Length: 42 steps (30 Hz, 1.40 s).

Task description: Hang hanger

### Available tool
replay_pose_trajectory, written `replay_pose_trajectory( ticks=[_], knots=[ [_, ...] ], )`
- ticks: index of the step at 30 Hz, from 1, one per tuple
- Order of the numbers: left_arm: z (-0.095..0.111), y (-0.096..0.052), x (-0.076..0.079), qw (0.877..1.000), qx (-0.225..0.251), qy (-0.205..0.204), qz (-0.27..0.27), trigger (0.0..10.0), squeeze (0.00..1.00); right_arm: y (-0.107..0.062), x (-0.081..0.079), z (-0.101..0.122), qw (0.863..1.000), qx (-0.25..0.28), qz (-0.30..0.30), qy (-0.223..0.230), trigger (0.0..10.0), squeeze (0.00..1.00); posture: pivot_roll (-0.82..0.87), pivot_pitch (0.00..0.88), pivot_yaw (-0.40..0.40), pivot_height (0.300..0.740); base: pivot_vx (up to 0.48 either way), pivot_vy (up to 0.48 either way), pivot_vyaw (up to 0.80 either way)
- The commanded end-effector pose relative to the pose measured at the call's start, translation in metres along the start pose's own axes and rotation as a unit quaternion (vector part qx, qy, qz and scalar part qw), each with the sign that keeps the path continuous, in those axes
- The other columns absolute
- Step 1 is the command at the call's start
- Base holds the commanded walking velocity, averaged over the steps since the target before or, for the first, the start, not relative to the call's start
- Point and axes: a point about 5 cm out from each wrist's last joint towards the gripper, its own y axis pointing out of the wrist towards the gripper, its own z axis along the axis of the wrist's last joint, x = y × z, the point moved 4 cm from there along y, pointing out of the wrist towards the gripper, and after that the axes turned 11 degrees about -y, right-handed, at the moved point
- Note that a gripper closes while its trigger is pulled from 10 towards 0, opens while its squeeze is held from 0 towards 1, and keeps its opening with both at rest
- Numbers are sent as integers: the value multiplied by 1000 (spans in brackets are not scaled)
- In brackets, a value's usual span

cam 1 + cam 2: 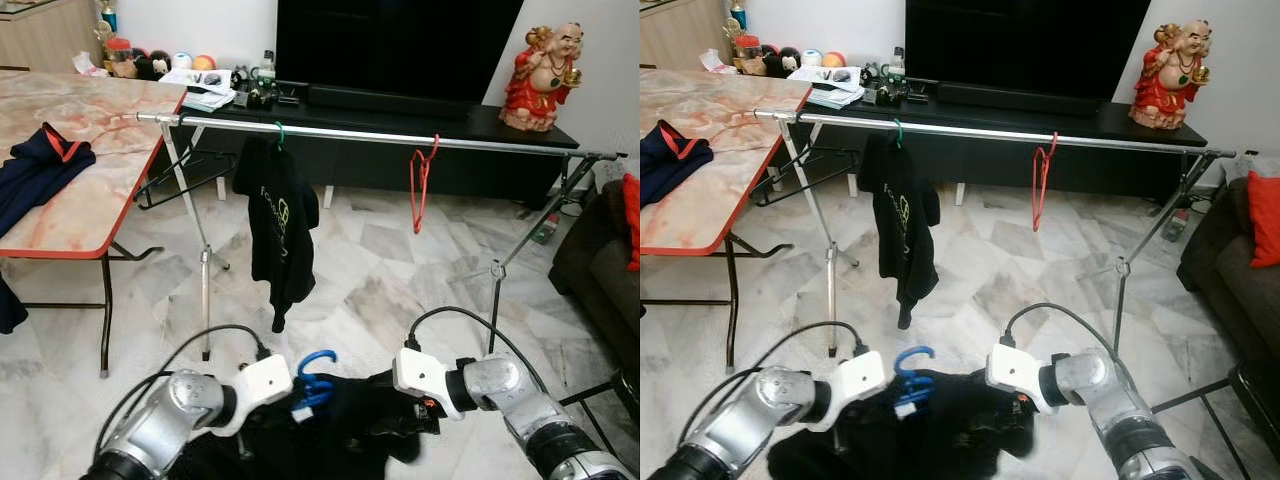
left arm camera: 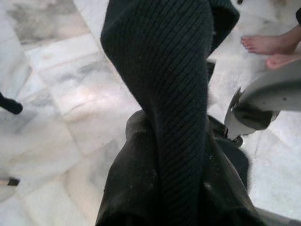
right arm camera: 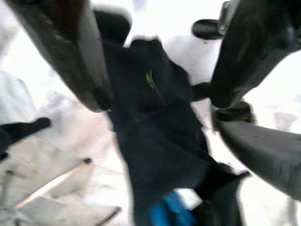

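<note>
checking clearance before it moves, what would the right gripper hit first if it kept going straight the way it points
Most likely the dark garment bunched ahead of the right gripper, whose fingers stand open. The blue hanger lies just past it. Depth is unclear in the blurred wrist view.

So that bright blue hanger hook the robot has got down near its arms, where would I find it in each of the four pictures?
Left eye view: blue hanger low in the middle, between the two arms, above the dark garment.
Right eye view: same spot, slightly further left.
Left wrist view: not in it; dark knit cloth.
Right wrist view: a blurred blue patch at the bottom edge, below the dark cloth.
Shared landmark: the dark garment.
</note>
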Motion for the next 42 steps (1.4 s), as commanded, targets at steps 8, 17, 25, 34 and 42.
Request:
replay_pose_trajectory(
  ticks=[8, 17, 25, 34, 42],
  knots=[
    [9, 2, -33, 988, 65, -34, 135, 2588, 0, -5, 20, -29, 978, -61, -181, 79, 10000, 0, 89, 0, -110, 740, 0, 0, 0],
    [10, -4, -49, 954, 150, -113, 235, 10000, 0, -4, -40, -109, 792, -132, -399, 443, 10000, 0, 87, 0, -95, 740, 0, 0, 0],
    [14, 4, -44, 944, 179, -130, 245, 10000, 0, 18, -109, -129, 704, -181, -397, 561, 10000, 0, 81, 0, -86, 740, 0, 0, 0],
    [18, 10, -38, 946, 185, -132, 231, 10000, 0, 23, -145, -136, 667, -217, -395, 594, 10000, 0, 79, 0, -67, 740, 149, 0, 0],
    [15, 11, -40, 948, 176, -127, 231, 10000, 0, 23, -163, -140, 652, -231, -388, 609, 10000, 0, 77, 0, -52, 740, 388, 0, -395]
  ],
)
